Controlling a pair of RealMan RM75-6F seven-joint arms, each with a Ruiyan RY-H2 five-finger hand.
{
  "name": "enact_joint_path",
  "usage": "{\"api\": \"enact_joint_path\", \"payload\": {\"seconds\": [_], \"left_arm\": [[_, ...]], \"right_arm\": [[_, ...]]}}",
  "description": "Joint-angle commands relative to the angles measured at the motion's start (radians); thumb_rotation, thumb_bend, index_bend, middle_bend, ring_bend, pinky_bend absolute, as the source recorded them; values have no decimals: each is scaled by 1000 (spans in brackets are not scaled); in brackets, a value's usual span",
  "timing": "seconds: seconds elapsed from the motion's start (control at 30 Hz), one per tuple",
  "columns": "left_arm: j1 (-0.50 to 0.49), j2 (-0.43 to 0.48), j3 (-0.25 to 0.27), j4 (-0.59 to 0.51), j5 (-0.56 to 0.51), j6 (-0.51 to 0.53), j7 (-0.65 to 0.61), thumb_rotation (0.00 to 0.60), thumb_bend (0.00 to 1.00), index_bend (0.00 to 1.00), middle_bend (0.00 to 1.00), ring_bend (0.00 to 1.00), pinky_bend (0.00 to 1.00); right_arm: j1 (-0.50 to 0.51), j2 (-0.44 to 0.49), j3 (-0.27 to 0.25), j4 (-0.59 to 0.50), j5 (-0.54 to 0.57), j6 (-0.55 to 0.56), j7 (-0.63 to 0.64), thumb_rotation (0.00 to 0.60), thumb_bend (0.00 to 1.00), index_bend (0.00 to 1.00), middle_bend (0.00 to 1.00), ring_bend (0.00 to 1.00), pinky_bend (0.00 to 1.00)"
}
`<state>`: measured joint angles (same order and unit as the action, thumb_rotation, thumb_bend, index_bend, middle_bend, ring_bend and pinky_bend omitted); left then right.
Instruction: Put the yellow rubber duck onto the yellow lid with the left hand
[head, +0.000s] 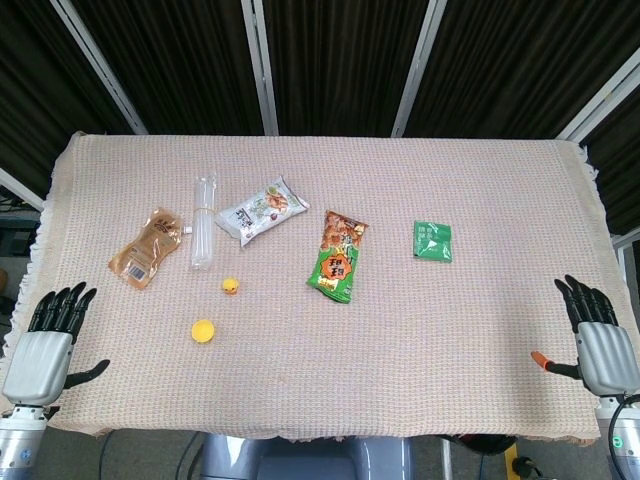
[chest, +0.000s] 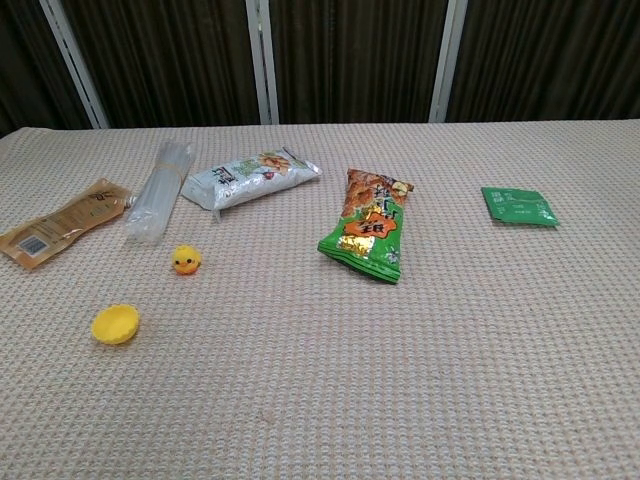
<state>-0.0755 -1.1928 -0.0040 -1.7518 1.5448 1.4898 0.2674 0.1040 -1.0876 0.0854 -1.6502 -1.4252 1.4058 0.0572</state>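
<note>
Head view: woven beige tablecloth (head: 400, 320) before dark curtains (head: 330, 60)

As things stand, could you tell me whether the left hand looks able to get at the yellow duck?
Probably yes. The left hand hovers open at the table's near left edge, and the duck stands alone on bare cloth. Only the yellow lid lies roughly between them, low and slightly aside; the clear tube sits behind it.

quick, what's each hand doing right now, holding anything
Left hand: open, fingers apart, holding nothing.
Right hand: open, fingers apart, holding nothing.
</note>
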Motion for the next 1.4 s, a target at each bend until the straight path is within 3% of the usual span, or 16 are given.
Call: {"api": "enact_joint_path", "payload": {"seconds": [0.03,0.47,0.6,0.77,1.0,1.13,1.4], "left_arm": [[-2,0,-1,0,-2,-3,2,600,11,0,0,0,0],[-34,-13,-18,1,-9,-40,31,600,15,0,0,0,0],[-82,-19,-55,-9,-35,-90,64,600,42,101,0,0,0],[-190,-54,-137,-28,-152,-223,140,600,125,235,0,0,0],[-409,-197,-266,26,-449,-450,285,600,170,309,0,0,0],[-485,-249,-283,66,-556,-488,360,600,174,323,0,0,0],[-574,-310,-269,110,-691,-490,492,600,177,344,0,0,0]], "right_arm": [[0,1,0,0,1,-1,0,600,16,0,0,0,0],[-4,5,0,-1,4,3,6,600,16,0,0,0,0],[-4,5,-1,-1,2,2,7,600,16,0,0,0,0],[-3,4,-1,-1,-1,2,6,600,16,0,0,0,0],[1,4,3,3,9,-10,21,600,16,0,0,0,0],[1,7,3,3,5,-8,30,600,16,0,0,0,0],[1,9,4,3,7,-10,42,600,16,0,0,0,0]]}}
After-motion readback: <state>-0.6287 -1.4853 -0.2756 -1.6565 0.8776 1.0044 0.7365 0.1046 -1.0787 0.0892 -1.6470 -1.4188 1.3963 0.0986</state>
